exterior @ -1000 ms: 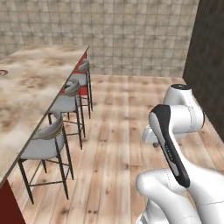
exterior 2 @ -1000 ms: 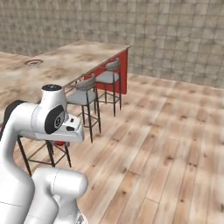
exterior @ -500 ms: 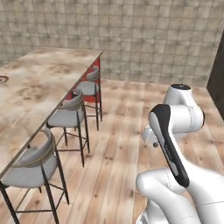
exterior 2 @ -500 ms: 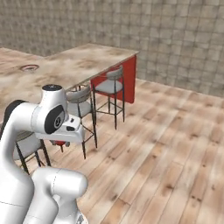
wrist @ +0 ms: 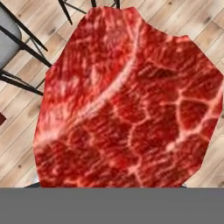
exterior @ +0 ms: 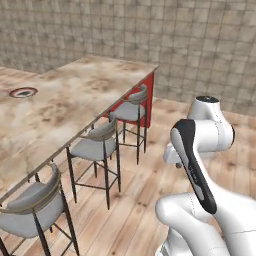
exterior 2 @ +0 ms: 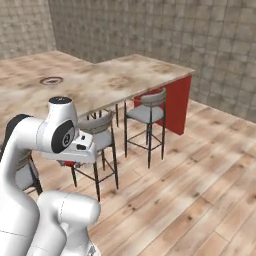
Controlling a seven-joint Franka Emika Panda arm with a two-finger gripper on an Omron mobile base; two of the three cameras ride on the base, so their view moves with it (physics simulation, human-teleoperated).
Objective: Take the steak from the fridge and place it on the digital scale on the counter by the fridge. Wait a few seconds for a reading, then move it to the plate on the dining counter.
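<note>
Steak point(wrist: 124, 105) clamped in my gripper point(exterior 2: 70, 163), right against my hand, long axis along my reach

- One steak point(wrist: 124, 103), red with pale marbling.
- One dining counter point(exterior: 75, 95), long beige-brown stone top.
- One plate point(exterior: 23, 92), lying on that counter.
- Three stools: far point(exterior: 131, 111), middle point(exterior: 95, 146), near point(exterior: 30, 209).
- One red end panel point(exterior 2: 178, 102) under the counter.
- One robot arm point(exterior: 200, 150).
</note>
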